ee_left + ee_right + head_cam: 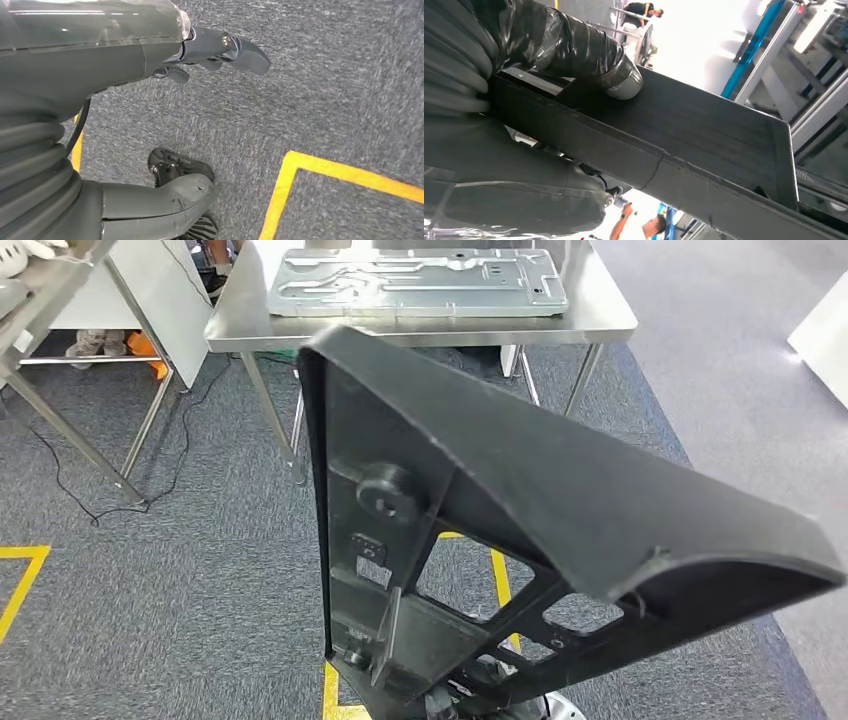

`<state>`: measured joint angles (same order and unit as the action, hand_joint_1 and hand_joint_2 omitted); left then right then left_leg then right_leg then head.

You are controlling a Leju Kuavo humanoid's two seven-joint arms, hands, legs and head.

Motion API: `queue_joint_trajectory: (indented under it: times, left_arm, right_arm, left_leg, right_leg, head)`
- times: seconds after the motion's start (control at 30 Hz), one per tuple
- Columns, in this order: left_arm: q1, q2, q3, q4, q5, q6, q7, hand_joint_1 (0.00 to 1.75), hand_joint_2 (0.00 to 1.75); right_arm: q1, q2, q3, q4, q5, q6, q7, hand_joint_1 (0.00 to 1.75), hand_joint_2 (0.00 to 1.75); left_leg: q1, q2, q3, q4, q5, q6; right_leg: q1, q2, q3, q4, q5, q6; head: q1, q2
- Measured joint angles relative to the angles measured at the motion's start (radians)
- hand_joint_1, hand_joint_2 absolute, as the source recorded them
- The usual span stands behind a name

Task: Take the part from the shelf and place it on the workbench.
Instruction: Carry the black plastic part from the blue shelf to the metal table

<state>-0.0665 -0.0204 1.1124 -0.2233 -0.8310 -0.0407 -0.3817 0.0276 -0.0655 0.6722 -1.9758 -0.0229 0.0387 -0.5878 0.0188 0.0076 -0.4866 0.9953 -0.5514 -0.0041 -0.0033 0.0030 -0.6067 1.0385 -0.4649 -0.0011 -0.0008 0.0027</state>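
One black plastic part (560,530), big, framed w/ cut-outs and a round boss, held up close in front of the head cam, tilted, nearer than the workbench (600,325) and not on it. Right hand (539,120) grips it: thumb pressed on one face of the part's edge, other fingers wrapped under the opposite face, per the right wrist view.

One steel workbench beyond the part, w/ one embossed metal panel (415,282) lying flat on top. One more steel-framed table (60,360) just left of the workbench, some stuff under it, too small to tell.

Left hand (210,55) hangs low over grey carpet (325,100), holding nothing, fingers loosely apart, partly bent.

Yellow floor tape: one line under the part in the head view (500,575), one corner left of it (22,575). Black cable (70,490) on carpet left of the workbench legs.

Two people far off behind the part in the right wrist view, one (641,9) and another (644,227) w/ arm raised.
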Motion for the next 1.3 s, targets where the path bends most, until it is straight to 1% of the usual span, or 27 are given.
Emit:
queue_joint_trajectory:
  times: [0.07, 0.1, 0.13, 0.2, 0.23, 0.27, 0.3, 0.33, 0.37, 0.4, 0.43, 0.53, 0.6, 0.63, 0.7, 0.73, 0.77, 0.8, 0.9, 0.93, 0.97, 1.07, 1.1, 1.17, 1.23, 1.27, 1.3]
  left_arm:
    - [-0.004, 0.000, 0.000, 0.000, -0.002, -0.002, -0.001, 0.00, 1.75]
    - [-0.005, 0.000, 0.000, 0.000, -0.004, -0.003, -0.002, 0.00, 1.75]
    - [-0.006, 0.001, 0.000, 0.000, -0.004, -0.004, -0.002, 0.00, 1.75]
    - [-0.003, 0.003, 0.000, 0.000, -0.005, -0.004, -0.002, 0.00, 1.75]
    - [0.000, 0.003, 0.000, 0.000, -0.006, -0.004, -0.002, 0.00, 1.75]
    - [0.003, 0.004, 0.000, 0.000, -0.006, -0.004, -0.002, 0.00, 1.75]
    - [0.005, 0.004, 0.000, 0.000, -0.006, -0.005, -0.002, 0.00, 1.75]
    - [0.006, 0.004, 0.000, 0.000, -0.007, -0.005, -0.002, 0.00, 1.75]
    - [0.006, 0.005, 0.000, 0.000, -0.007, -0.006, -0.002, 0.00, 1.75]
    - [0.006, 0.006, 0.000, 0.000, -0.008, -0.006, -0.002, 0.00, 1.75]
    - [0.006, 0.007, 0.000, 0.000, -0.008, -0.007, -0.003, 0.00, 1.75]
    - [0.007, 0.008, 0.000, 0.000, -0.010, -0.008, -0.004, 0.00, 1.75]
    - [0.007, 0.007, 0.000, 0.000, -0.012, -0.007, -0.004, 0.00, 1.75]
    - [0.006, 0.007, 0.000, 0.000, -0.013, -0.006, -0.005, 0.00, 1.75]
    - [0.006, 0.007, 0.000, 0.000, -0.015, -0.005, -0.005, 0.00, 1.75]
    - [0.007, 0.007, 0.000, 0.000, -0.016, -0.005, -0.005, 0.00, 1.75]
    - [0.007, 0.007, 0.000, 0.000, -0.016, -0.005, -0.005, 0.00, 1.75]
    - [0.008, 0.007, 0.000, 0.000, -0.016, -0.005, -0.005, 0.00, 1.75]
    - [0.007, 0.006, 0.000, 0.000, -0.017, -0.005, -0.006, 0.00, 1.75]
    - [0.006, 0.006, 0.000, 0.000, -0.017, -0.005, -0.006, 0.00, 1.75]
    - [0.005, 0.006, 0.000, 0.000, -0.017, -0.005, -0.007, 0.00, 1.75]
    - [0.000, 0.005, 0.000, 0.000, -0.017, -0.006, -0.010, 0.00, 1.75]
    - [-0.002, 0.005, 0.000, 0.000, -0.018, -0.006, -0.011, 0.00, 1.75]
    - [-0.006, 0.004, 0.000, 0.000, -0.018, -0.006, -0.012, 0.00, 1.75]
    - [-0.005, 0.004, 0.000, 0.000, -0.018, -0.006, -0.012, 0.00, 1.75]
    - [-0.003, 0.004, 0.000, 0.000, -0.018, -0.006, -0.012, 0.00, 1.75]
    - [-0.001, 0.004, 0.000, 0.000, -0.019, -0.006, -0.012, 0.00, 1.75]
  right_arm:
    - [0.002, 0.000, -0.001, -0.002, 0.002, 0.000, -0.001, 1.75, 1.75]
    - [0.003, 0.001, -0.001, -0.003, 0.002, 0.000, -0.002, 1.75, 1.75]
    - [0.004, 0.001, -0.001, -0.004, 0.003, 0.000, -0.002, 1.75, 1.75]
    - [0.005, 0.001, -0.001, -0.004, 0.003, -0.001, -0.002, 1.75, 1.75]
    - [0.006, 0.001, -0.001, -0.003, 0.003, -0.001, -0.002, 1.75, 1.75]
    - [0.008, 0.001, -0.001, -0.003, 0.003, -0.001, -0.002, 1.75, 1.75]
    - [0.008, 0.001, -0.001, -0.003, 0.003, -0.001, -0.002, 1.75, 1.75]
    - [0.009, 0.001, -0.001, -0.004, 0.003, -0.001, -0.002, 1.75, 1.75]
    - [0.008, 0.001, -0.001, -0.003, 0.004, -0.001, -0.002, 1.75, 1.75]
    - [0.008, 0.001, -0.001, -0.004, 0.004, -0.002, -0.002, 1.75, 1.75]
    - [0.008, 0.001, -0.001, -0.004, 0.005, -0.003, -0.003, 1.75, 1.75]
    - [0.009, 0.001, -0.001, -0.005, 0.006, -0.008, -0.004, 1.75, 1.75]
    - [0.008, 0.001, -0.001, -0.006, 0.008, -0.011, -0.005, 1.75, 1.75]
    - [0.008, 0.001, -0.001, -0.007, 0.008, -0.013, -0.005, 1.75, 1.75]
    - [0.009, 0.001, -0.002, -0.007, 0.010, -0.015, -0.006, 1.75, 1.75]
    - [0.010, 0.001, -0.002, -0.007, 0.010, -0.016, -0.006, 1.75, 1.75]
    - [0.010, 0.001, -0.002, -0.007, 0.010, -0.016, -0.006, 1.75, 1.75]
    - [0.011, 0.001, -0.002, -0.007, 0.010, -0.016, -0.006, 1.75, 1.75]
    - [0.011, 0.000, -0.002, -0.006, 0.012, -0.016, -0.006, 1.75, 1.75]
    - [0.012, 0.000, -0.002, -0.005, 0.012, -0.017, -0.006, 1.75, 1.75]
    - [0.013, -0.001, -0.003, -0.005, 0.013, -0.017, -0.006, 1.75, 1.75]
    - [0.014, -0.001, -0.003, -0.007, 0.013, -0.017, -0.006, 1.75, 1.75]
    - [0.012, 0.000, -0.003, -0.008, 0.014, -0.017, -0.006, 1.75, 1.75]
    - [0.011, 0.000, -0.003, -0.009, 0.014, -0.017, -0.007, 1.75, 1.75]
    - [0.011, 0.001, -0.003, -0.009, 0.014, -0.017, -0.007, 1.75, 1.75]
    - [0.011, 0.001, -0.003, -0.009, 0.015, -0.017, -0.007, 1.75, 1.75]
    - [0.011, 0.001, -0.003, -0.009, 0.015, -0.017, -0.006, 1.75, 1.75]
  left_leg:
    - [0.002, 0.001, 0.004, 0.020, -0.014, -0.009]
    - [0.003, 0.000, -0.012, 0.060, -0.031, -0.013]
    - [0.004, -0.001, -0.046, 0.124, -0.053, -0.014]
    - [0.004, -0.001, -0.142, 0.264, -0.090, -0.017]
    - [0.004, -0.001, -0.179, 0.301, -0.085, -0.017]
    - [0.004, -0.001, -0.197, 0.297, -0.054, -0.016]
    - [0.003, -0.001, -0.197, 0.255, -0.005, -0.014]
    - [0.003, -0.001, -0.182, 0.189, 0.049, -0.010]
    - [-0.001, -0.002, -0.164, 0.131, 0.087, -0.005]
    - [-0.004, -0.002, -0.145, 0.085, 0.103, 0.001]
    - [-0.008, -0.002, -0.133, 0.060, 0.103, 0.006]
    - [-0.008, -0.004, -0.107, 0.034, 0.081, 0.022]
    - [-0.002, -0.006, -0.078, 0.018, 0.073, 0.032]
    - [-0.001, -0.007, -0.064, 0.012, 0.067, 0.036]
    - [0.000, -0.007, -0.044, 0.008, 0.051, 0.038]
    - [0.001, -0.008, -0.033, 0.008, 0.041, 0.037]
    - [0.002, -0.008, -0.020, 0.008, 0.030, 0.036]
    - [0.003, -0.009, -0.003, 0.008, 0.017, 0.034]
    - [0.006, -0.011, 0.044, 0.008, -0.022, 0.022]
    - [0.005, -0.011, 0.051, 0.007, -0.033, 0.015]
    - [0.004, -0.011, 0.059, 0.007, -0.040, 0.008]
    - [0.004, -0.008, 0.066, 0.030, -0.039, -0.009]
    - [0.005, -0.008, 0.049, 0.065, -0.038, -0.012]
    - [0.005, -0.008, -0.023, 0.181, -0.064, -0.014]
    - [0.003, -0.008, -0.108, 0.282, -0.120, -0.015]
    - [0.002, -0.008, -0.136, 0.296, -0.134, -0.013]
    - [0.001, -0.008, -0.150, 0.281, -0.126, -0.009]
  right_leg:
    - [-0.003, 0.001, 0.020, -0.014, -0.007, -0.013]
    - [-0.006, 0.000, 0.034, -0.022, -0.012, -0.020]
    - [-0.005, -0.001, 0.045, -0.025, -0.018, -0.026]
    - [-0.002, -0.001, 0.062, -0.026, -0.034, -0.033]
    - [-0.001, 0.001, 0.073, -0.026, -0.044, -0.034]
    - [0.000, 0.003, 0.085, -0.026, -0.054, -0.034]
    - [0.001, 0.005, 0.101, -0.026, -0.066, -0.032]
    - [0.001, 0.006, 0.117, -0.026, -0.079, -0.030]
    - [0.002, 0.006, 0.130, -0.027, -0.092, -0.026]
    - [0.003, 0.007, 0.139, -0.028, -0.102, -0.021]
    - [0.003, 0.007, 0.144, -0.031, -0.110, -0.015]
    - [0.003, 0.007, 0.154, -0.021, -0.106, 0.002]
    - [0.001, 0.006, 0.127, 0.045, -0.106, 0.013]
    - [-0.002, 0.005, 0.093, 0.100, -0.118, 0.018]
    - [-0.007, 0.004, 0.002, 0.212, -0.167, 0.028]
    - [-0.009, 0.003, -0.037, 0.243, -0.187, 0.031]
    - [-0.011, 0.003, -0.062, 0.247, -0.190, 0.032]
    - [-0.013, 0.002, -0.073, 0.221, -0.169, 0.032]
    - [-0.011, -0.004, -0.060, 0.068, -0.017, 0.030]
    - [-0.008, -0.007, -0.058, 0.042, 0.015, 0.024]
    - [-0.004, -0.008, -0.058, 0.033, 0.026, 0.016]
    - [-0.005, -0.005, -0.037, 0.024, 0.014, -0.011]
    - [-0.006, -0.004, -0.025, 0.017, 0.010, -0.018]
    - [-0.006, -0.004, -0.003, 0.005, 0.002, -0.027]
    - [-0.002, -0.001, 0.015, 0.000, -0.012, -0.033]
    - [0.000, 0.001, 0.026, 0.000, -0.020, -0.034]
    - [0.003, 0.003, 0.038, 0.000, -0.029, -0.035]
  head:
    - [0.000, 0.000]
    - [0.000, 0.000]
    - [0.000, 0.000]
    - [0.000, 0.000]
    - [0.000, 0.000]
    - [0.000, 0.000]
    - [0.000, 0.000]
    - [0.000, 0.000]
    - [0.000, 0.000]
    - [0.000, 0.000]
    - [0.000, 0.000]
    - [-0.001, 0.000]
    - [-0.001, 0.000]
    - [-0.001, 0.000]
    - [-0.001, 0.000]
    - [-0.001, 0.000]
    - [-0.001, 0.000]
    - [-0.001, 0.000]
    - [0.000, 0.000]
    - [0.000, 0.000]
    - [0.001, 0.000]
    - [0.002, 0.000]
    - [0.002, 0.000]
    - [0.002, 0.000]
    - [0.002, 0.000]
    - [0.001, 0.000]
    - [0.002, 0.000]
